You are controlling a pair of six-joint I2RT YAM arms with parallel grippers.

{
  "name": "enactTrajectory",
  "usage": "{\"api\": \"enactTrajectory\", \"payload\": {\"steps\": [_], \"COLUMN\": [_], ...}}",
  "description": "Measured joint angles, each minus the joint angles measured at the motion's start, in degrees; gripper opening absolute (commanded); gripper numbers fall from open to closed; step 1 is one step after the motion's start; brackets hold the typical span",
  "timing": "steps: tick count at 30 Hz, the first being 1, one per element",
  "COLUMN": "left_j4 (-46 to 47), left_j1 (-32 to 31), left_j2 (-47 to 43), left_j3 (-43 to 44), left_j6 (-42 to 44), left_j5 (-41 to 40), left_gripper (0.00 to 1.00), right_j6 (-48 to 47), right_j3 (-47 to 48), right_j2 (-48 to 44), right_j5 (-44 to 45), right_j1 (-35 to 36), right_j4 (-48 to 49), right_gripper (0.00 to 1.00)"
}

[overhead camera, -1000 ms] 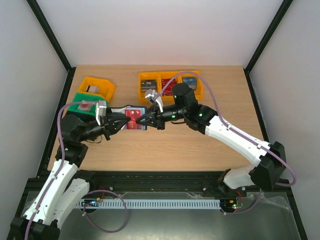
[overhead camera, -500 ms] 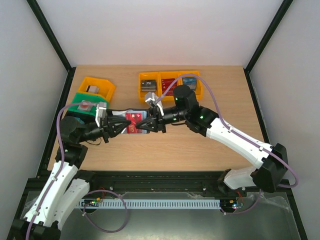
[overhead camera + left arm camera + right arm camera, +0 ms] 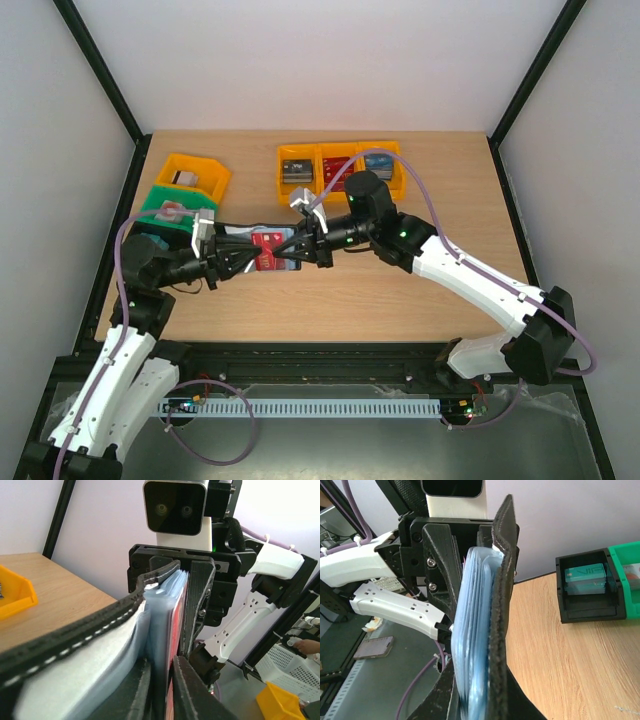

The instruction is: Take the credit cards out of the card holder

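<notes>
Left claw point(image 3: 246, 261) slid leftward; it and right claw point(image 3: 288, 250) clamp the card holder point(image 3: 263, 237).

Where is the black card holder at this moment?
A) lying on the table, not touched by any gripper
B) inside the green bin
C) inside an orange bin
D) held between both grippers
D: the card holder is gripped at one end by the left gripper and at the other end by the right gripper, away from the bins.
</notes>
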Motion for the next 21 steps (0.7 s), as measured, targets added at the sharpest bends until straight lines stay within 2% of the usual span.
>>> {"api": "enactTrajectory", "payload": {"steps": [2,4,6,9,14,18,21], "left_j4": [-0.9,-1.6,-2.2,-3.0,-4.0,-4.7,-5.2], "left_j1": [0.2,0.5,0.6,0.6,0.6,0.6,0.6], "left_j2": [-0.2,-0.5,-0.7,-0.7,-0.7,-0.7,-0.7], "left_j3": [0.0,0.0,0.0,0.0,0.1,0.1,0.1], "left_j6": [0.5,1.1,1.4,2.1,2.9,3.7,4.4], "left_j5": [0.0,0.0,0.2,0.2,0.5,0.9,1.1], "left_gripper": [0.28,0.3,0.27,0.15,0.13,0.16,0.03], "right_j6": [-0.7,-1.1,-1.6,-2.2,-2.9,-3.5,-3.9], "right_j3": [0.2,0.4,0.5,0.7,0.7,0.7,0.7], "right_j2": [0.0,0.0,0.0,0.0,0.0,0.0,0.0], "right_j5": [0.0,0.1,0.1,0.0,-0.1,-0.2,-0.2], "right_j1": [0.0,-0.1,-0.2,-0.2,-0.2,-0.2,-0.2], "right_j4": [-1.0,-1.5,-2.2,-2.9,-3.8,-4.4,-4.8], "right_gripper": [0.02,0.02,0.02,0.02,0.02,0.02,0.02]}}
